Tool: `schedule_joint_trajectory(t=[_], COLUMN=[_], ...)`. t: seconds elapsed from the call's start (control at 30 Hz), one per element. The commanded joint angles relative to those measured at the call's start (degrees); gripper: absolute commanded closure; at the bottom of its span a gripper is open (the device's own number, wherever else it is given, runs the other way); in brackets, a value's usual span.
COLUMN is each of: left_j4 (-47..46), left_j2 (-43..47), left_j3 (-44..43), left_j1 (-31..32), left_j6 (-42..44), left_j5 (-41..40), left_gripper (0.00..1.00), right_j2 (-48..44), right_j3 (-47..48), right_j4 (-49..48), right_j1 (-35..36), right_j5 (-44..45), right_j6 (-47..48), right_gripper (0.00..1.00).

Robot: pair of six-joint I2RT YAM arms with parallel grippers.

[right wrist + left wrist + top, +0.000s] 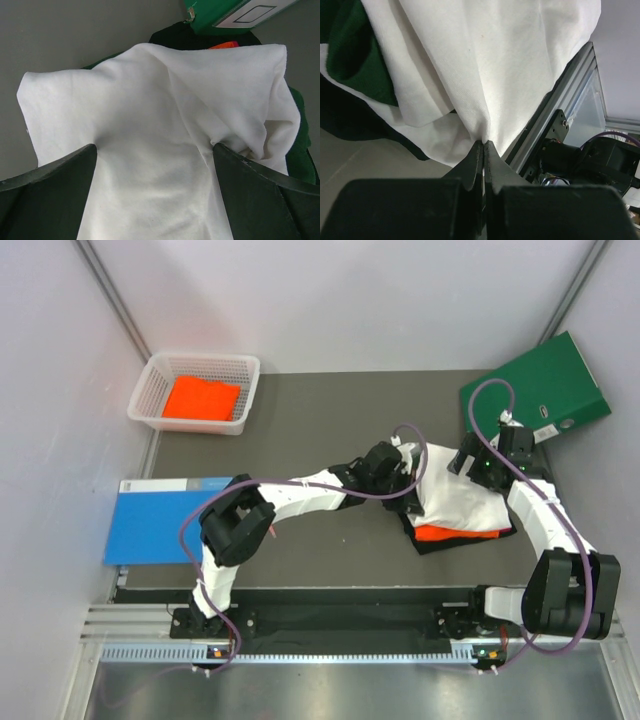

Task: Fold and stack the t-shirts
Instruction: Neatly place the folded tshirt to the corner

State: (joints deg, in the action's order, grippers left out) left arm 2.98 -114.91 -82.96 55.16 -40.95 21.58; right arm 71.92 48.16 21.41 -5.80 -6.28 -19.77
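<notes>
The white t-shirt [460,502] is lying bunched on top of an orange t-shirt [455,533] and a black t-shirt [440,543] at the right middle of the table [330,410]. Its longer side is running roughly left to right, with a dark green sleeve [360,60] showing at its edge. The left gripper [484,145] is pinching a fold of its white cloth between closed jaws, while the right gripper [155,150] is resting spread wide over it. The green binder [535,390] is showing a white spine label [548,420] with print too small to read.

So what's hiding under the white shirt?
Under the white shirt an orange shirt peeks out, with a black shirt at the bottom. Only their edges show, along with some dark green cloth; the rest is covered, so the full number of shirts cannot be seen.
</notes>
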Motion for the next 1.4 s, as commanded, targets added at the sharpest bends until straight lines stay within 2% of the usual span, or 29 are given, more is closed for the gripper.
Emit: schedule_joint_trajectory(t=[0.0, 0.23, 0.5, 0.8, 0.87, 0.9, 0.93, 1.1, 1.23, 1.27, 1.33, 1.37], left_j4=[-0.96, 0.27, -0.87, 1.14, 2.55, 2.90, 3.34, 6.94, 8.79, 9.32, 10.46, 10.46], left_j2=[1.97, 5.84, 7.86, 4.61, 4.61, 5.39, 5.92, 10.58, 13.83, 14.71, 15.59, 16.29], left_j3=[0.78, 2.18, 7.10, 8.08, 7.99, 8.16, 8.16, 7.90, 8.25, 8.34, 8.78, 9.65], left_j1=[2.23, 4.52, 5.49, 5.75, 5.75, 5.75, 5.75, 5.31, 4.09, 3.73, 2.15, 0.58], left_j6=[0.78, 1.31, 0.78, 0.78, 0.96, 1.13, 1.48, 5.35, 7.81, 7.99, 8.34, 8.43], left_j5=[0.22, -0.49, -1.81, -2.25, -3.21, -4.26, -5.05, -10.93, -13.84, -14.55, -15.60, -15.78], left_gripper=[1.00, 1.00, 1.00, 0.99, 0.77, 0.18, 0.01, 0.01, 0.01, 0.01, 0.01, 0.01], right_j2=[0.68, 2.43, 0.07, -1.34, -3.79, -5.11, -6.43, -16.27, -16.73, -14.81, -12.61, -10.42], right_j3=[2.46, 3.43, 3.87, 3.78, 3.52, 3.52, 3.26, 0.54, -0.53, -0.44, -1.93, -2.71], right_j4=[-3.13, -3.04, -2.69, -1.55, -1.63, -1.63, -2.07, -7.25, -14.46, -15.42, -20.95, -24.19], right_j1=[-0.70, -0.79, -0.70, -0.70, -0.61, -0.61, -0.53, -0.53, -0.44, -0.35, -0.18, 0.00], right_j5=[1.89, 1.98, 0.31, -0.22, -1.70, -2.32, -2.94, -11.81, -19.97, -24.61, -32.51, -34.30], right_j6=[0.43, 1.05, 2.10, 3.16, 3.42, 3.60, 4.03, 3.96, 1.76, 1.06, -3.59, -5.78], right_gripper=[0.00, 0.00, 0.00, 0.00, 0.00, 0.00, 0.00, 0.00, 0.01, 0.05, 0.48, 0.75])
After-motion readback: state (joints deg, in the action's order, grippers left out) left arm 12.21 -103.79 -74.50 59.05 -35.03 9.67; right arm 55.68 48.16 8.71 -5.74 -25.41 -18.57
